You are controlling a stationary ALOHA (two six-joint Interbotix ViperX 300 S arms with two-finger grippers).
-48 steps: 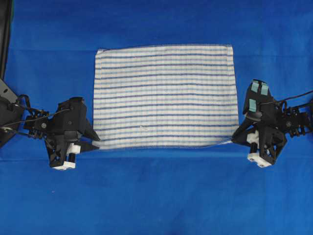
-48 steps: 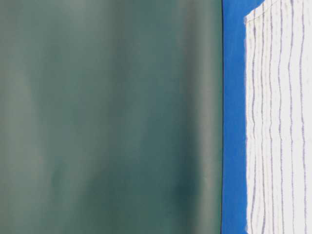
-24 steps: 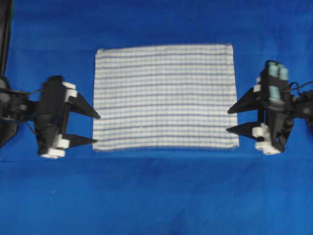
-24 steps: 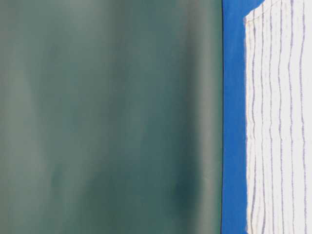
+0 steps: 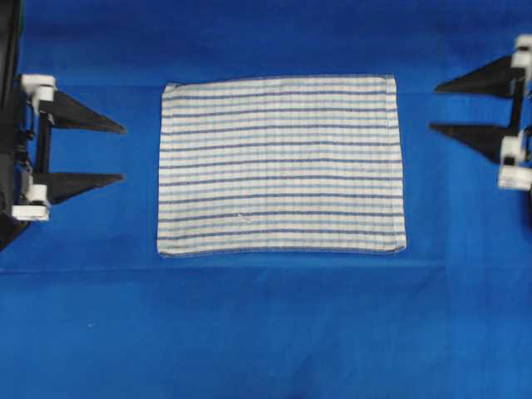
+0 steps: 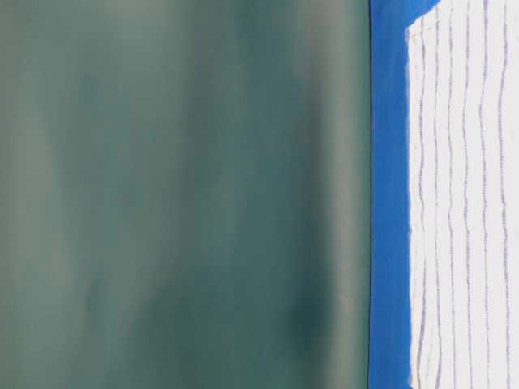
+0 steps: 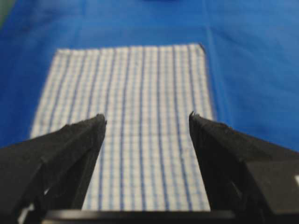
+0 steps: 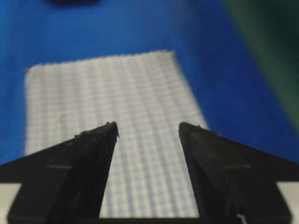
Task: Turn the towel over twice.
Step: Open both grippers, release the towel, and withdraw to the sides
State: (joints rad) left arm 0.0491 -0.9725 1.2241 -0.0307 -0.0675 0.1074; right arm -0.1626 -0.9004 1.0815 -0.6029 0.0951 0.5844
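Note:
The towel (image 5: 281,164) lies flat and spread out on the blue sheet, a white rectangle with blue stripes; its edge also appears in the table-level view (image 6: 466,203). My left gripper (image 5: 123,152) hangs open at the left edge, well clear of the towel's left side. My right gripper (image 5: 433,105) is open at the right edge, apart from the towel's right side. In the left wrist view the towel (image 7: 135,116) lies ahead between the open fingers (image 7: 74,140). The right wrist view has the towel (image 8: 117,107) beyond the spread fingertips (image 8: 201,140). Nothing is held.
The plain blue sheet (image 5: 266,332) covers the whole table. A dark frame piece (image 5: 7,50) stands at the far left. A green backdrop (image 6: 178,194) rises behind the table.
Both grippers let go of the towel's near corners, opened wide and drew back outward and toward the far side. The towel now lies flat, its near corners down.

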